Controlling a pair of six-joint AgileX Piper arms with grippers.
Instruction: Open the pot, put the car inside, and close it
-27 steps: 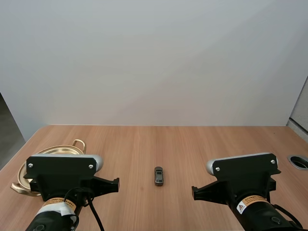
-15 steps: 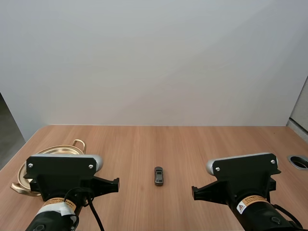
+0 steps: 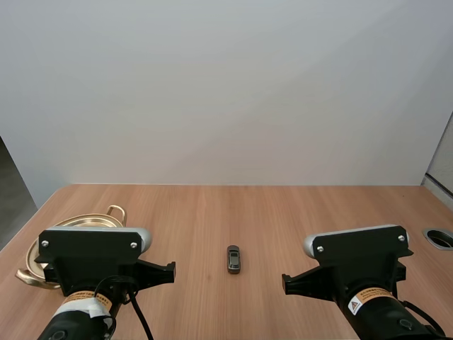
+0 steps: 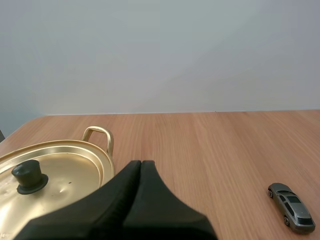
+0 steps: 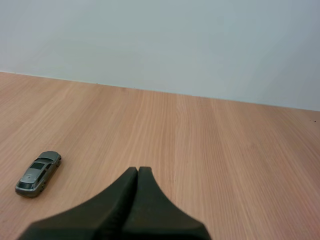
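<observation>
A small grey toy car (image 3: 233, 258) lies on the wooden table (image 3: 283, 212) midway between my two arms. A gold pot (image 3: 71, 230) sits at the table's left, its lid (image 4: 55, 175) on with a dark knob (image 4: 29, 175), partly hidden behind my left arm. My left gripper (image 4: 140, 164) is shut on nothing, its fingers together as one dark wedge, just right of the pot and well left of the car (image 4: 292, 207). My right gripper (image 5: 138, 171) is likewise shut on nothing, with the car (image 5: 39, 173) off to its left.
A round grommet hole (image 3: 440, 238) sits in the table near its right edge. A pot handle (image 3: 115, 211) sticks out toward the back. Bare wood stretches behind the car to the wall.
</observation>
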